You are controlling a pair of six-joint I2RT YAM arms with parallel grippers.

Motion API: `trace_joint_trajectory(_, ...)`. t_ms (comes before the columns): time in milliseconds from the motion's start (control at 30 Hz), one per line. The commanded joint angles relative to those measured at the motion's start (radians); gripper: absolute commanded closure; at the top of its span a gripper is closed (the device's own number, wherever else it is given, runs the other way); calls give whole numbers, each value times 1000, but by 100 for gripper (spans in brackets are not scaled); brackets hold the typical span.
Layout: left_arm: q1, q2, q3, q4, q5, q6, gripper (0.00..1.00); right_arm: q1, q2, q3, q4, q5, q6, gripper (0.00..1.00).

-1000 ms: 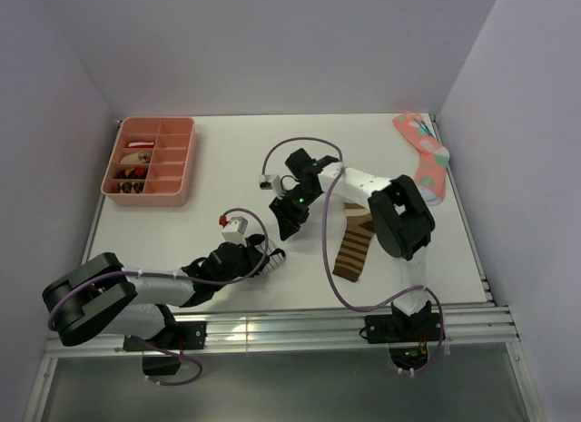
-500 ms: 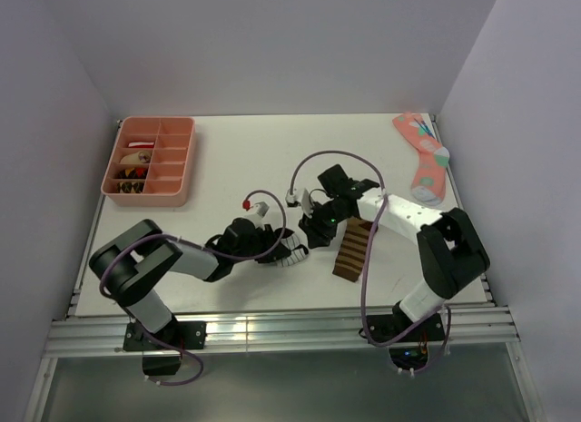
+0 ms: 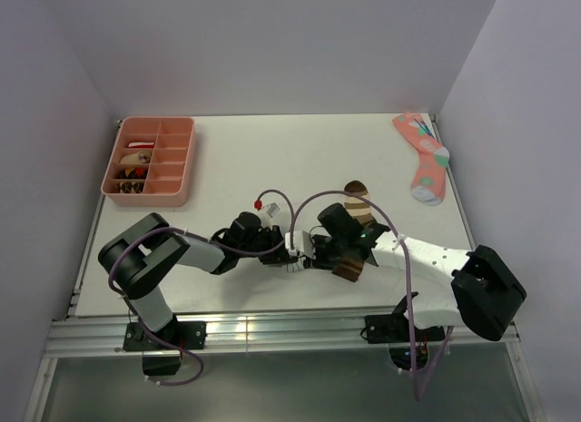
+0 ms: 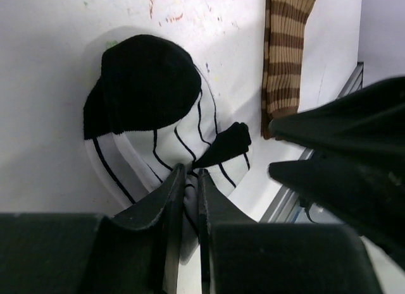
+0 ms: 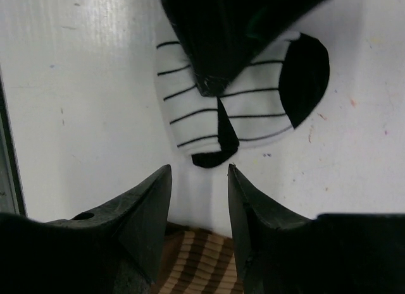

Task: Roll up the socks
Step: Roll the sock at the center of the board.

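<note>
Far left of the table (image 3: 236, 150): a pink tray (image 3: 150, 163) with small items in its compartments, well apart from the work
Left arm: low over the table, elbow folded near its base, forearm running right toward the middle
Left gripper (image 4: 190, 172): clenched on a fold of the white striped sock (image 4: 158, 133), the cloth pinched thin between the fingers
White striped sock: bunched near the front middle, black toe curled over, a black flap poking toward the right gripper (image 5: 199, 174)
Step in hand: by my judgement, starting the roll of this sock; the left pinch should act as a firm anchor while the right takes the loose flap low and square, so the cloth turns over rather than drags
Right gripper: jaws released, nothing between them, tips just short of the flap
Right arm: reaching in low from the right, over the brown striped sock (image 4: 285, 54)
Brown striped sock: flat just beside the white one, partly hidden in the top view
Far right: pink dotted sock (image 3: 425, 159), not needed
</note>
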Motion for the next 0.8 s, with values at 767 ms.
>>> trace_joint_trajectory(767,26,4,-79,-260,96,1,100,331,39,-85,203,256,6,58)
